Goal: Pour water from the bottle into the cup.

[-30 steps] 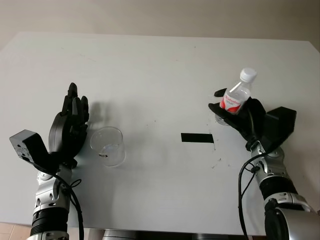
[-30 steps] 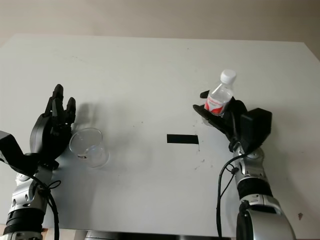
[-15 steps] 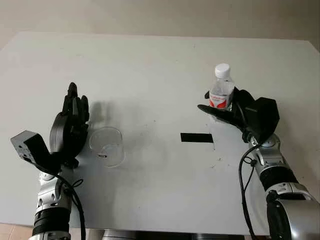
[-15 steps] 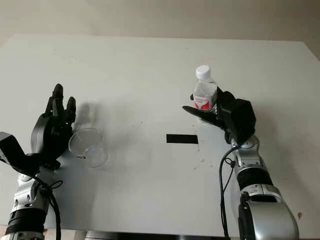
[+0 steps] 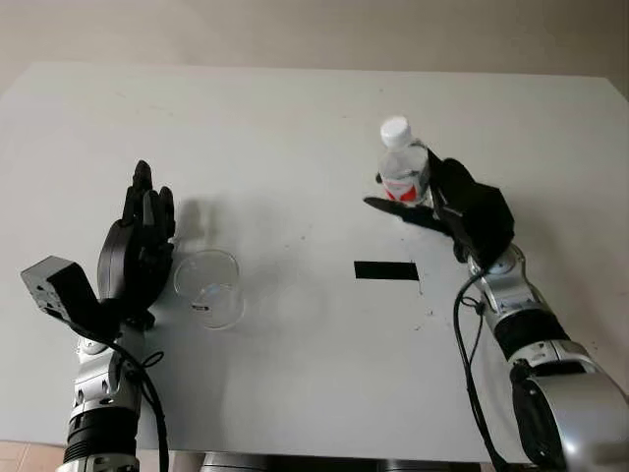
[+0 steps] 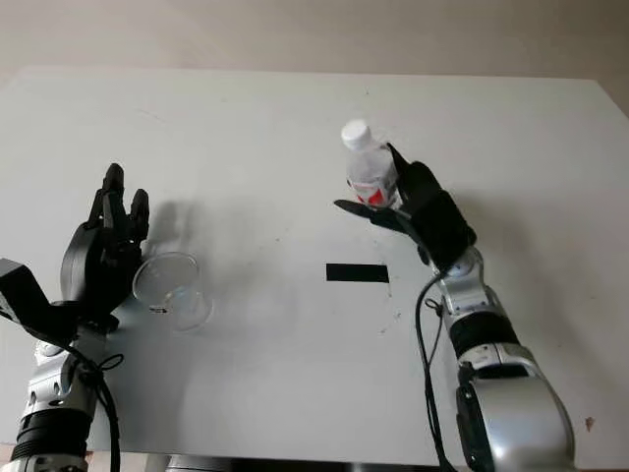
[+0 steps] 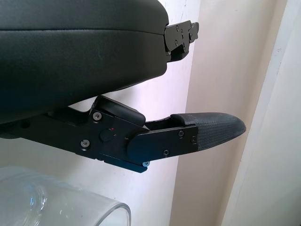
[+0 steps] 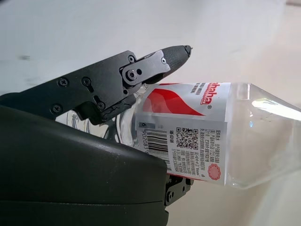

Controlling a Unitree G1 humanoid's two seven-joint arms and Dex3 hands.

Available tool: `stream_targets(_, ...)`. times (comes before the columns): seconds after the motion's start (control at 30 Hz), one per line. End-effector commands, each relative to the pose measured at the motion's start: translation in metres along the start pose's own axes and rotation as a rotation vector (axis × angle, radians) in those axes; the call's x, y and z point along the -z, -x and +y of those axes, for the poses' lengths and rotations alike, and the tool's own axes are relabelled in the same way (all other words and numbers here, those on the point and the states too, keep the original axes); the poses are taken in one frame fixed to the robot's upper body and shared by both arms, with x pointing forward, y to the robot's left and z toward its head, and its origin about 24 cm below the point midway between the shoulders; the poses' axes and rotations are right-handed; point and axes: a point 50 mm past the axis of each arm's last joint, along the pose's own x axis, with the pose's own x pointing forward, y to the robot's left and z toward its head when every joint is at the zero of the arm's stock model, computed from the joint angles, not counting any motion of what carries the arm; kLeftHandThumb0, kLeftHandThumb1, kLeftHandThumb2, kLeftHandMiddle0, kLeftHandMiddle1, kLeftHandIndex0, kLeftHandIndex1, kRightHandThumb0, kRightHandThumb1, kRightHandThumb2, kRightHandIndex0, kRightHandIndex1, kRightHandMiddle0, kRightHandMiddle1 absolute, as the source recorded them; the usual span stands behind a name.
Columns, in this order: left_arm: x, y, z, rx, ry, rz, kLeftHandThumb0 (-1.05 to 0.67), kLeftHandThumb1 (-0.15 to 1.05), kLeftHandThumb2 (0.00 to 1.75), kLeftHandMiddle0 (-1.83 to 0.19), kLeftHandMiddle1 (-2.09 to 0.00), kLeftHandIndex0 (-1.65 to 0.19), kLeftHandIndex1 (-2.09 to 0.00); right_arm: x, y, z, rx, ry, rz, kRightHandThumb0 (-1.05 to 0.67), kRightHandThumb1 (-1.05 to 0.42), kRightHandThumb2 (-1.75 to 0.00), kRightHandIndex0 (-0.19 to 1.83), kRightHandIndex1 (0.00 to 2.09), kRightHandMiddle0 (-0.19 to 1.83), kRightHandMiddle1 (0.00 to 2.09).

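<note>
A clear plastic bottle point(image 5: 403, 169) with a white cap and a red-and-white label is held off the table in my right hand point(image 5: 432, 202), whose fingers are shut around its body; it leans a little to the left. The right wrist view shows the label point(image 8: 197, 127) pressed between a finger and the palm. A clear empty cup point(image 5: 208, 287) stands on the white table point(image 5: 295, 147) at the front left. My left hand point(image 5: 138, 251) is open, just left of the cup and close to its wall; the cup's rim point(image 7: 70, 207) sits near that hand in the left wrist view.
A black strip of tape point(image 5: 386, 270) lies on the table between cup and bottle, below the right hand. Cables point(image 5: 470, 324) run along the right forearm. The table's far edge meets a beige wall.
My right hand has carried the bottle up and to the left, toward the table's middle, and its tilt has changed from rightward to slightly leftward. The left hand and cup have stayed put.
</note>
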Motion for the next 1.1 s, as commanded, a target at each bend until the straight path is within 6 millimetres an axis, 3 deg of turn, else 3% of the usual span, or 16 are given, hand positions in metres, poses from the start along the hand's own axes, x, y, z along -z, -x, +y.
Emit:
stream_targets(0.0, 0.007, 0.004, 0.002, -0.015, 0.009, 0.026, -0.84, 1.05, 0.55, 0.16, -0.06, 0.19, -0.03, -0.019, -0.009, 0.001, -0.007, 0.034, -0.082, -0.23, -1.05, -0.16, 0.86, 2.09, 0.88, 2.09)
stream_targets(0.47, 0.008, 0.003, 0.0, -0.017, 0.028, 0.022, -0.86, 1.05, 0.57, 0.15, -0.06, 0.19, -0.01, -0.073, -0.035, 0.032, -0.116, 0.28, -0.304, -0.15, -1.05, -0.2, 0.95, 2.09, 0.78, 2.09)
stream_targets(0.73, 0.008, 0.004, -0.003, -0.023, 0.031, 0.013, -0.85, 1.05, 0.6, 0.15, -0.06, 0.19, -0.02, -0.093, -0.044, 0.048, -0.172, 0.473, -0.376, -0.15, -1.04, -0.22, 1.0, 2.09, 0.67, 2.09)
stream_targets(1.07, 0.011, 0.004, -0.006, -0.03, 0.052, 0.013, -0.84, 1.05, 0.62, 0.15, -0.05, 0.19, -0.02, -0.105, -0.045, 0.063, -0.183, 0.645, -0.488, -0.13, -1.0, -0.2, 1.04, 2.09, 0.63, 2.09)
